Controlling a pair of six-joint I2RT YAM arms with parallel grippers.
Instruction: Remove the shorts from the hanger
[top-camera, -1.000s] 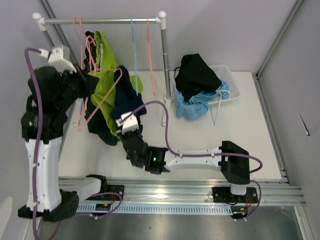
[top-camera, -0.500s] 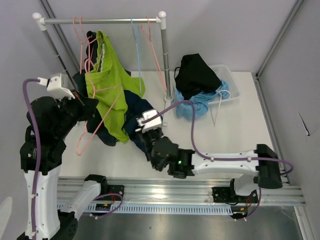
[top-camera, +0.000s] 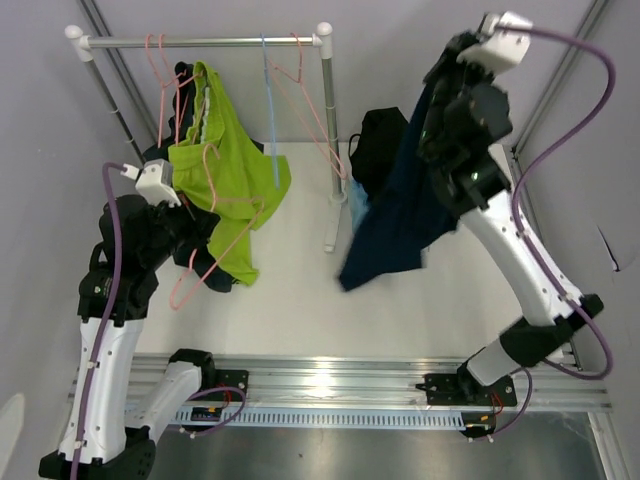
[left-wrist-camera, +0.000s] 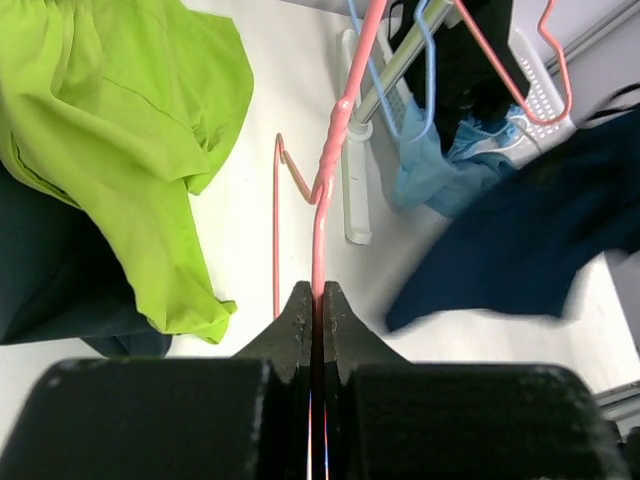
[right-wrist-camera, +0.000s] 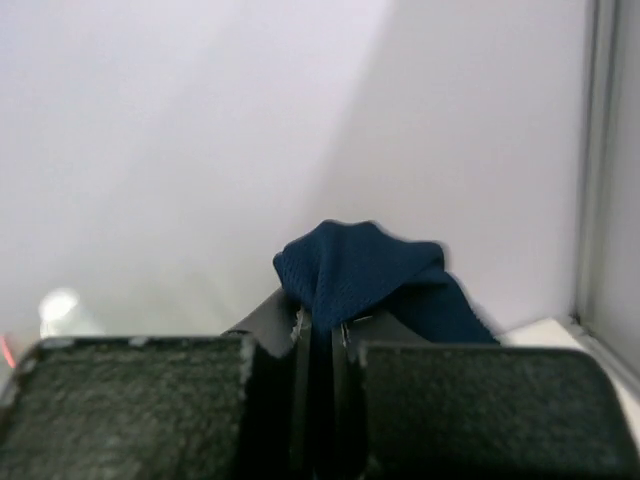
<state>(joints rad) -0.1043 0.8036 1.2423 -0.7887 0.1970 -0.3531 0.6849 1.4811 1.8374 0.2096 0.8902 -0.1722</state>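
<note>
Gripping a pink wire hanger (left-wrist-camera: 335, 140) near its twisted neck, the left gripper (left-wrist-camera: 318, 305) has its jaws pressed together on the wire, high over the white table (top-camera: 300, 300); just beside this hanger hang the lime green cloth shorts (top-camera: 225, 165), with the dark blue-green cloth shorts (left-wrist-camera: 50, 270) behind and below them; we cannot tell whether either pair rides on the held hanger or on another one up on the rail.

Farther back and to the right, the right gripper (right-wrist-camera: 318, 330) is raised high with its jaws pinched on a fold of the navy cloth shorts (top-camera: 400, 220); these dangle free in the air, well apart from every hanger, so we judge this pair to be off.

Behind them, the black cloth shorts (top-camera: 378, 140) and the light blue cloth shorts (left-wrist-camera: 440, 175) lie heaped at the white slotted plastic basket (left-wrist-camera: 530, 75); we count these two as finished.

At the far edge stands the metal rail with white corner joints (top-camera: 200, 42), carrying a bare blue wire hanger (top-camera: 268, 120) and a bare pink wire hanger (top-camera: 310, 110).

By our reading, three pairs are removed, one of them not yet set down; the lime green and dark blue-green pairs are left at the rack.
</note>
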